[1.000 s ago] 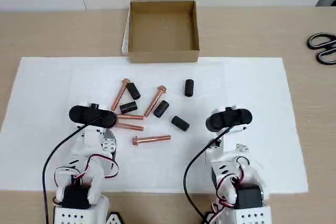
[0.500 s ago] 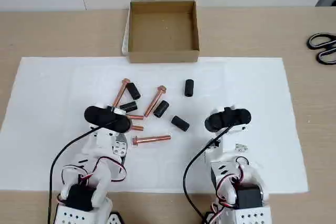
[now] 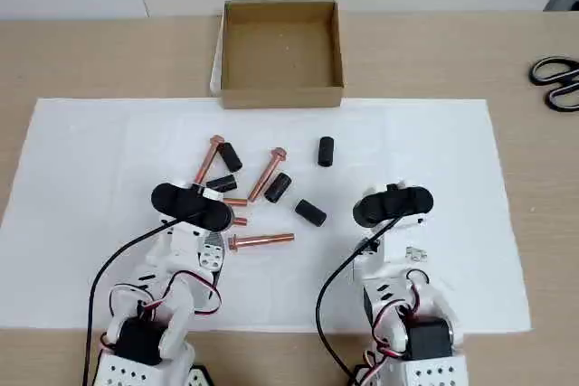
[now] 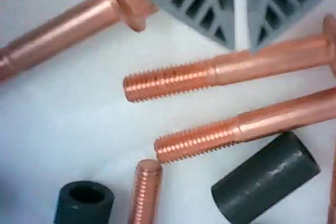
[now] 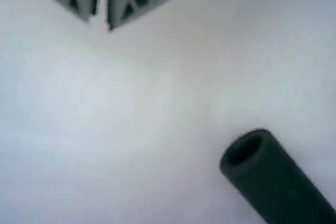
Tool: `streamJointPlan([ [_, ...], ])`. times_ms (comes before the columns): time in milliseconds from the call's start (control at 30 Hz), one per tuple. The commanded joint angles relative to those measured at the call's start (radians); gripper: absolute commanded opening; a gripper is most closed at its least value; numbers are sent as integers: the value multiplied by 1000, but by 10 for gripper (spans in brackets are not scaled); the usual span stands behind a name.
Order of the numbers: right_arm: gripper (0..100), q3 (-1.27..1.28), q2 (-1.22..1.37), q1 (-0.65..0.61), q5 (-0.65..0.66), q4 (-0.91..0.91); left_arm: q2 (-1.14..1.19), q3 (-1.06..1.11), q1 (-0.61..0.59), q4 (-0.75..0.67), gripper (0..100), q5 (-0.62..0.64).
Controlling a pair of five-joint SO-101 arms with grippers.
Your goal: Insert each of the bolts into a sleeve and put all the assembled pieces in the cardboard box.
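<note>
- On the white sheet [image 3: 81, 178], toward its left, the left gripper [image 4: 240, 44] hangs low over the cluster of parts. Its jaws are drawn almost together, with only a sliver of gap, and grip nothing. The tips sit just above one copper bolt [image 4: 226, 69].
- Around it I count five bolts [image 3: 261, 240] and five black sleeves [image 3: 278, 187], all lying loose on the sheet. Two bolts are partly hidden under the arm. None is inside a sleeve, as far as I can see.
- Beyond the cluster, just past the sheet's far edge, the cardboard box [image 3: 281, 95] stands open with nothing in it.
- To the right, the right gripper [image 5: 102, 22] hovers over bare sheet. Its jaws are likewise nearly closed and hold nothing, and one sleeve [image 5: 273, 179] lies near it.
- Far right on the table [image 3: 90, 61] lies a pair of scissors [image 3: 556, 79].
- By my reading the job is at its very start: every pairing and every drop into the box is left to do.
</note>
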Motion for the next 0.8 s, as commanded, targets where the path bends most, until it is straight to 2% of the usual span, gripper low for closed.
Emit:
streamJointPlan([
  [0,25,-12,-15,-4,6,-13,-12,-31,3,-20,7,11],
  [100,26,-18,-13,2,9,24,-9,-50,2,18,7,69],
  [233,28,-34,-13,2,11,54,-6,-205,0,133,7,124],
  [400,29,-46,-10,2,12,36,-6,-239,0,166,7,17],
  [467,30,-77,-7,4,15,30,-6,-242,-5,167,7,11],
  [667,30,-239,8,7,152,81,-3,-312,-203,104,7,11],
  [767,30,-307,87,62,172,93,58,-400,-233,97,8,8],
])
